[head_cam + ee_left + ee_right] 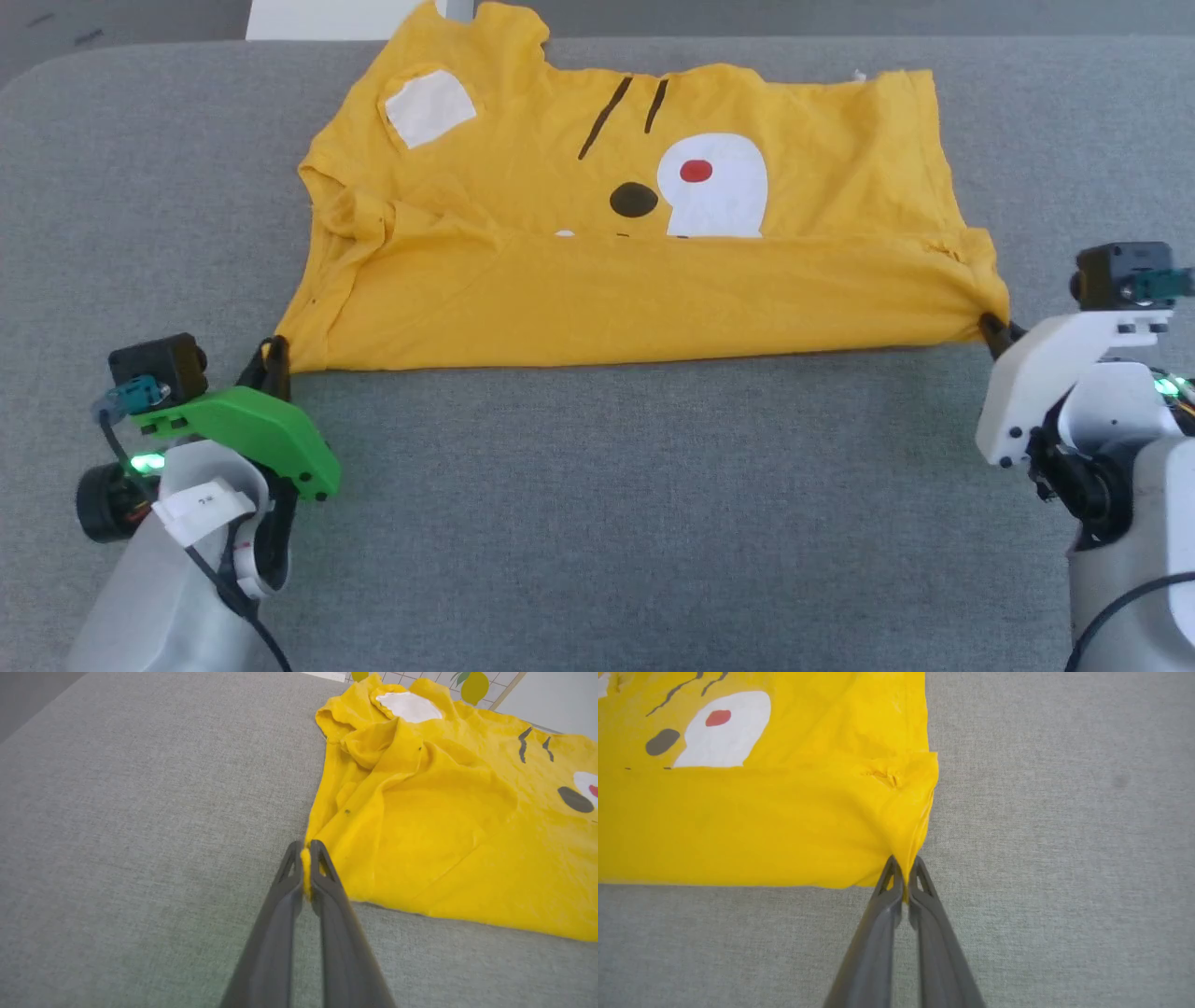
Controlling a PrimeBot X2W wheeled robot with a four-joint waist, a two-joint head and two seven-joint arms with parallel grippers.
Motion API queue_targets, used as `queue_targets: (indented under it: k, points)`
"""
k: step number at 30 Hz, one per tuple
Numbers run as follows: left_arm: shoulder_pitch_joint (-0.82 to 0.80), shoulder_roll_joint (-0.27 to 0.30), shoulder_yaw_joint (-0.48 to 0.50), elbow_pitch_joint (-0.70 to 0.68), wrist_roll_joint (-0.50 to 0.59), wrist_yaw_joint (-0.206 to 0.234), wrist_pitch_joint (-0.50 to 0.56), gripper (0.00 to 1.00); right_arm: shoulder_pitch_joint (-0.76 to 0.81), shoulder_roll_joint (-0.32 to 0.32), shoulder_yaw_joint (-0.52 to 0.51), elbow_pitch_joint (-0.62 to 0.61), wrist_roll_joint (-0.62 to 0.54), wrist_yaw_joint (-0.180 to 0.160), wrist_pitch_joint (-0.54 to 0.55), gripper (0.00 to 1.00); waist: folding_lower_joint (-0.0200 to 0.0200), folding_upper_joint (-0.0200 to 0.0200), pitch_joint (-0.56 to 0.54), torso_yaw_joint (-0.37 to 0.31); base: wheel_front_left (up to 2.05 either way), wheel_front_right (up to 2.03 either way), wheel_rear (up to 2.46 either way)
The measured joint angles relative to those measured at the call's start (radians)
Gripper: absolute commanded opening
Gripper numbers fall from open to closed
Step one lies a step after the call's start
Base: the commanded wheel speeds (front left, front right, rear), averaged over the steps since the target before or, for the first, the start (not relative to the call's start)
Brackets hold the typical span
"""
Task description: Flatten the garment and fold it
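While the garment (635, 280) lay on the grey table (597, 523), its near part folded over the printed face, its near left corner was pinched between the closed jaws of the left gripper (306, 854), and its near right corner was clamped likewise by the right gripper (904, 868).

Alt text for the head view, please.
A mustard-yellow T-shirt lies on a grey fabric surface, its near edge folded over part of the cartoon face. The left hand and right hand each pinch a near corner.
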Motion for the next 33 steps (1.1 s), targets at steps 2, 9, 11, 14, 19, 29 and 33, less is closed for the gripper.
queue_targets:
  k: [2, 9, 11, 14, 19, 29, 33]
  points:
    - [0.005, 0.015, 0.002, -0.011, 0.014, 0.005, -0.007, 0.0, 0.019, 0.0, -0.007, -0.037, 0.0, 0.0, -0.014, 0.0, 0.0, 0.0, -0.012, 0.002, 0.0, 0.0, 0.0]
    - [0.104, 0.051, 0.007, -0.136, 0.03, 0.063, 0.042, 0.0, 0.137, 0.001, -0.047, -0.164, 0.008, 0.0, 0.015, 0.0, 0.0, 0.0, -0.057, 0.011, 0.0, 0.0, 0.0]
    - [0.158, 0.066, 0.009, -0.179, 0.03, 0.089, 0.071, 0.0, 0.177, 0.001, -0.054, -0.195, 0.01, 0.0, 0.038, 0.0, 0.0, 0.0, -0.066, 0.013, 0.0, 0.0, 0.0]
    - [0.235, 0.081, 0.015, -0.232, 0.027, 0.117, 0.109, 0.0, 0.231, 0.002, -0.064, -0.22, 0.015, 0.0, 0.076, 0.0, 0.0, 0.0, -0.072, 0.017, 0.0, 0.0, 0.0]
    - [0.339, 0.08, 0.004, -0.287, -0.006, 0.138, 0.171, 0.0, 0.305, 0.003, -0.09, -0.207, 0.034, 0.0, 0.114, 0.0, 0.0, 0.0, -0.069, 0.024, 0.0, 0.0, 0.0]
    - [0.347, 0.045, -0.036, -0.195, -0.031, 0.073, 0.12, 0.0, 0.337, -0.003, -0.099, -0.073, 0.071, 0.0, 0.074, 0.0, -0.0001, 0.0, -0.064, 0.033, 0.0, 0.0, 0.0]
    - [0.335, 0.034, -0.035, -0.143, -0.041, 0.057, 0.111, 1.0, 0.334, -0.005, -0.091, -0.031, 0.1, 0.0, 0.001, 1.0, -0.0001, 0.0, -0.075, 0.027, 0.0, 0.0, 0.0]
